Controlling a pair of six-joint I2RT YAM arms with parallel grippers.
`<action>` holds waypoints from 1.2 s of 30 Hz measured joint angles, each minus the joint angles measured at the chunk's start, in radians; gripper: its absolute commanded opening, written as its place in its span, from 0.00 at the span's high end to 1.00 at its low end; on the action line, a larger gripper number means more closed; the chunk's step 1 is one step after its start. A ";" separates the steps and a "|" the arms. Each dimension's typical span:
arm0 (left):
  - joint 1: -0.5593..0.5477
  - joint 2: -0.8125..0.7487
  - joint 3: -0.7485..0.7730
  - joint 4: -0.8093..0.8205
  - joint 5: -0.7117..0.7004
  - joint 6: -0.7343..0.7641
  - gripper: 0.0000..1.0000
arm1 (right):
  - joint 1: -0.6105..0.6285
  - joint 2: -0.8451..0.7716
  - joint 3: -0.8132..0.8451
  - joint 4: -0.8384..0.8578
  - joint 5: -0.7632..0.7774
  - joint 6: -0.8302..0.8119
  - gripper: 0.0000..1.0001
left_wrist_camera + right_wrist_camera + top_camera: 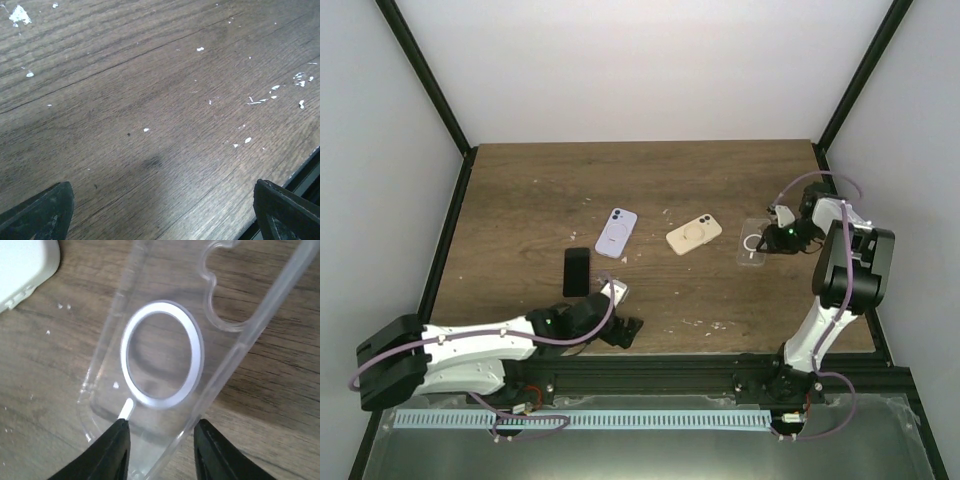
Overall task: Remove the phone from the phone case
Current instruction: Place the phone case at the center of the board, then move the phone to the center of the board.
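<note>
The wooden table [520,190] bears everything, and I place the rest by the black phone [577,271], which lies flat and bare on it, out of any case, end-on to my bases.

My left gripper [162,205] hovers low over bare wood, near the black phone, to its right and closer to the table's near edge. Its jaws are spread wide with nothing between them.

My right gripper [160,445] is well apart from the black phone, far off to its right. Its jaws are drawn in to a narrow gap astride one side wall of the clear case [753,243]. Whether they actually press that wall I cannot tell.

A purple case [617,232] lies just beyond the black phone, slightly to its right. A beige case [694,234] sits further right, between the purple one and the clear case.

The clear case carries a white ring [197,355] on its back panel. White flecks [20,15] dot the wood near my left gripper.
</note>
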 measured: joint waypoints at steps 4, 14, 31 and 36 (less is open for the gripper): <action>0.000 0.069 0.050 -0.014 -0.022 0.014 0.00 | -0.006 0.006 0.000 0.029 0.025 0.006 0.49; 0.157 0.478 0.493 -0.014 -0.027 0.191 0.00 | -0.032 -0.432 -0.117 0.154 -0.083 0.027 0.27; 0.375 1.110 1.204 -0.113 0.233 0.357 0.00 | -0.030 -0.582 -0.307 0.256 -0.534 0.034 0.00; 0.373 1.221 1.318 -0.167 0.278 0.364 0.00 | -0.030 -0.583 -0.307 0.254 -0.544 0.034 0.00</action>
